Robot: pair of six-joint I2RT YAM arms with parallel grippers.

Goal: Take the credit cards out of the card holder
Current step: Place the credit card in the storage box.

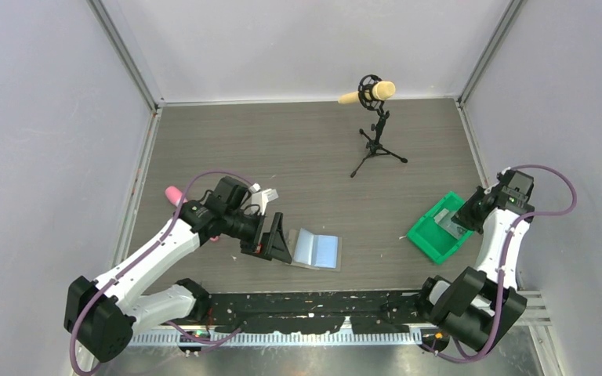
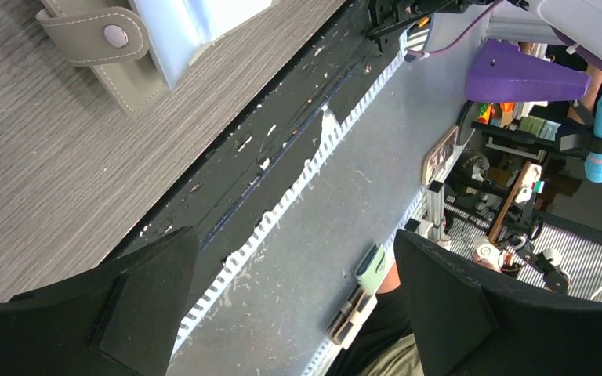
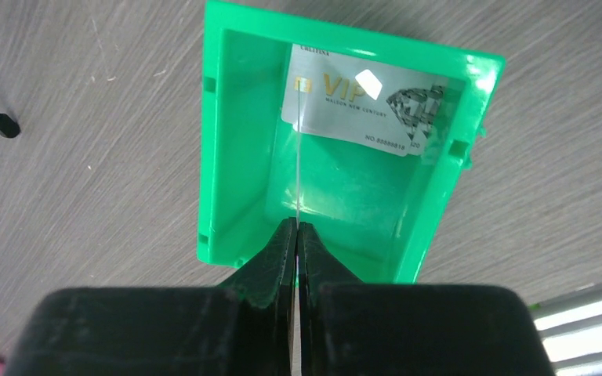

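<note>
The card holder (image 1: 317, 249) lies open on the table, light blue inside; its grey-olive snap flap shows in the left wrist view (image 2: 125, 47). My left gripper (image 1: 276, 239) is open and empty just left of it, fingers wide apart (image 2: 294, 305). My right gripper (image 3: 297, 229) is shut on a thin pale credit card seen edge-on (image 3: 299, 172), held over the green bin (image 3: 227, 157). A second silvery credit card marked VIP (image 3: 364, 102) leans in the far end of the bin. In the top view the right gripper (image 1: 464, 215) is over the bin (image 1: 431, 239).
A microphone on a small black tripod (image 1: 375, 125) stands at the back middle. A pink object (image 1: 174, 193) lies at the left behind the left arm. A black strip (image 1: 321, 305) runs along the near table edge. White walls enclose the table.
</note>
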